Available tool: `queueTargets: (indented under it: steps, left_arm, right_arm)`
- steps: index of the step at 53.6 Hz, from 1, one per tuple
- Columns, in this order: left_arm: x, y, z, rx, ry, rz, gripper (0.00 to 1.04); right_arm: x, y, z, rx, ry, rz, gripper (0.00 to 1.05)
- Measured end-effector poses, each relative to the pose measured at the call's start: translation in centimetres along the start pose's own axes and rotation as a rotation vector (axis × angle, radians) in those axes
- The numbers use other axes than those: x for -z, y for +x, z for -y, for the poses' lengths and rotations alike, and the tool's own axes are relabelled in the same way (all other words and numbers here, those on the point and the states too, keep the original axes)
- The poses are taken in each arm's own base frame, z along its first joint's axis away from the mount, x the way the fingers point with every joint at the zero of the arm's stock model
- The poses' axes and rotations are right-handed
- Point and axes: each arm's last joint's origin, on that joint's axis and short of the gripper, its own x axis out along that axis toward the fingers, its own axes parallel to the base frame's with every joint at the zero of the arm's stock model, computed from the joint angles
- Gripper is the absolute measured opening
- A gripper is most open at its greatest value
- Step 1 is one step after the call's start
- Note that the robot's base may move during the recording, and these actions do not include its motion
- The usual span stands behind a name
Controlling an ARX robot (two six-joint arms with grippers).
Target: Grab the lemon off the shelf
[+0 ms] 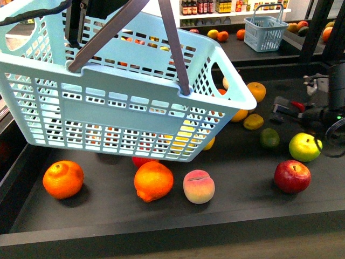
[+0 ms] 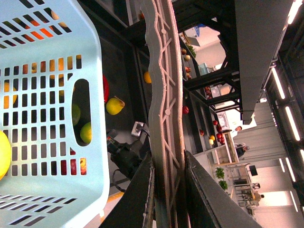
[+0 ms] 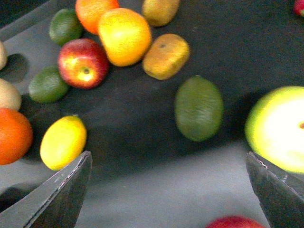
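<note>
Right wrist view: the lemon (image 3: 63,142) lies on the shelf (image 3: 142,133), near the wide-open right gripper (image 3: 170,190). It looks smooth, firm and light, so hold its fat middle. The left gripper (image 2: 168,190) squeezes the basket handle (image 2: 164,95).

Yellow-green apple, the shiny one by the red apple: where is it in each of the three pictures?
Front view: the yellow-green apple sits far right, just beyond the red apple.
Left wrist view: it lies beside the blue basket's outer wall.
Right wrist view: half cut off, near one finger of the open right gripper.
Shared landmark: the red apple next to it.
</note>
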Motion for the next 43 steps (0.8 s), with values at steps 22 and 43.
queueTargets:
  steps: [22,43]
  left_arm:
    - [0.0,0.0,0.0,0.000,0.002,0.000,0.14]
    - [0.0,0.0,0.0,0.000,0.002,0.000,0.14]
  right_arm:
    - [3.3,6.4,-7.5,-0.113,-0.102,-0.083,0.97]
    - [5.3,9.7,-11.7,-0.109,-0.177,-0.131,0.97]
